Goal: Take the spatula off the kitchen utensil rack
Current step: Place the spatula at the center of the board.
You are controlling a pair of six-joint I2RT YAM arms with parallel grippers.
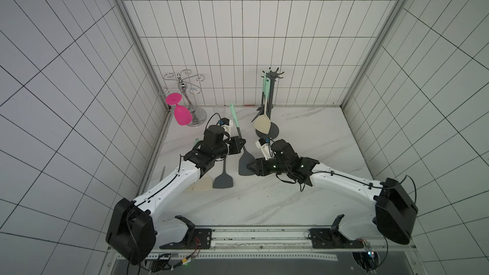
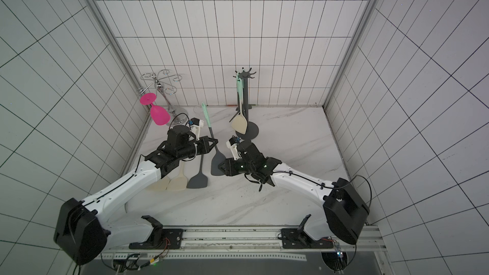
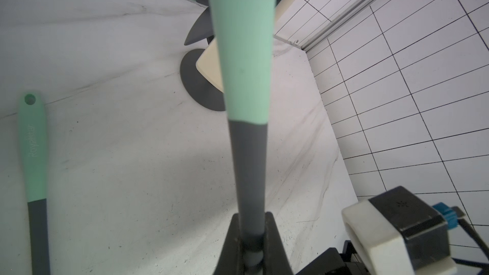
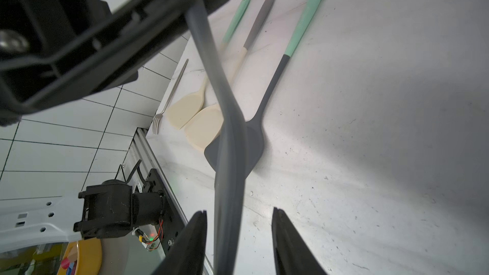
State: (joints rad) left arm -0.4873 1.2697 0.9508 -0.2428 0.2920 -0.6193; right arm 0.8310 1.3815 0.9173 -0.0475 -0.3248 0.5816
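Pink glass point(image 1: 181, 113): bowl down, its foot up at an arm of the chrome glass holder point(image 1: 198, 118), in the back left corner.
Fork point(image 4: 169, 99): flat on the table by the left wall.
Lying spatulas: two cream blades point(image 2: 158, 185) point(image 2: 180, 182) and one grey blade point(image 2: 198, 179) lie side by side on the table, their handles partly under the left arm.
Writing: pale letters run along the mint handle of the lying grey spatula point(image 3: 33, 149). They look like "Royalstar" but are faint.
Left gripper point(image 1: 242, 142): clamped tight on the spatula's grey neck, just below where the mint handle starts. In the left wrist view both fingers point(image 3: 230, 236) press the neck with no gap showing.
Spatula point(image 1: 245, 158): off the rack and up in the air between the two grippers. It is tilted, with the mint end toward the back wall and the grey blade toward the front.
Right gripper point(image 4: 238, 210): jaws parted. The blade's edge passes between the fingers point(image 4: 193, 239), close to one and clear of the other. Whether it touches cannot be told.
Kitchen utensil rack point(image 1: 275, 131): upright at the back, just right of the spatula. A cream spatula point(image 1: 262, 126) hangs from its hooks.
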